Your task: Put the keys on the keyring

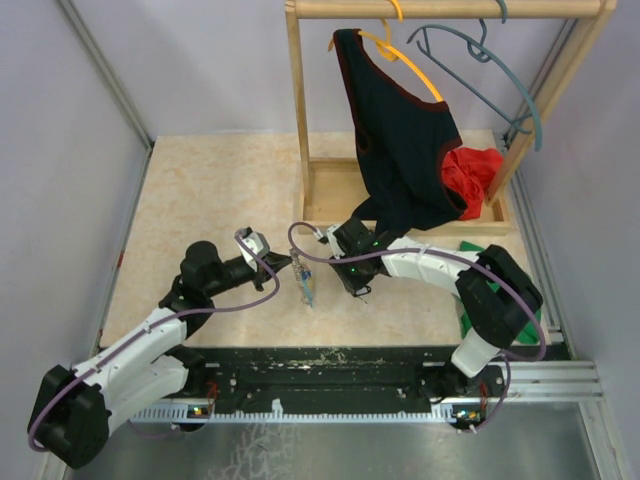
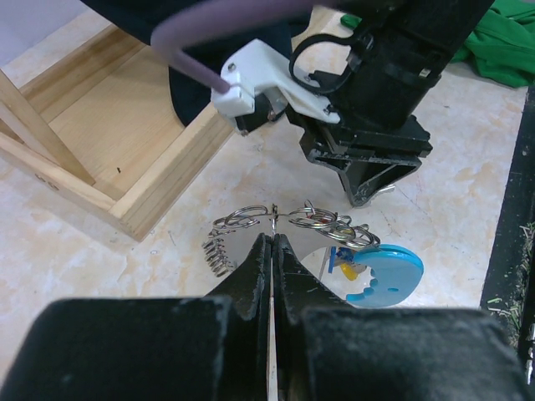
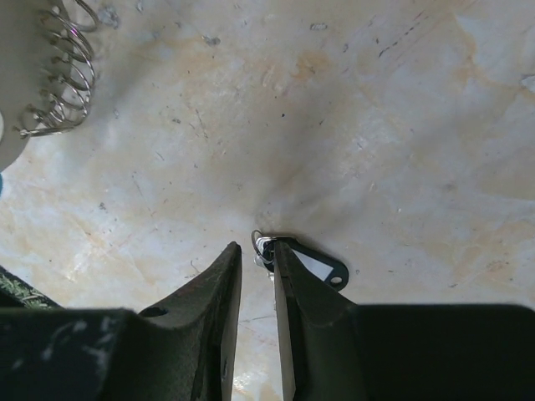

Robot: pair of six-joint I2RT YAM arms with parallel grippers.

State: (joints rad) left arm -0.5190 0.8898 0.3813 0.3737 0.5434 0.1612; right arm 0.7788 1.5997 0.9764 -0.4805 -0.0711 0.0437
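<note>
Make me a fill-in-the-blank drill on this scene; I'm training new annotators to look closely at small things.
1. The left gripper is shut on the keyring's thin metal ___.
2. The key tag lying by the right gripper's fingertips has a ___ body.
3. The keyring's thick curved section is light ___.
Missing words: wire; black; blue.
</note>
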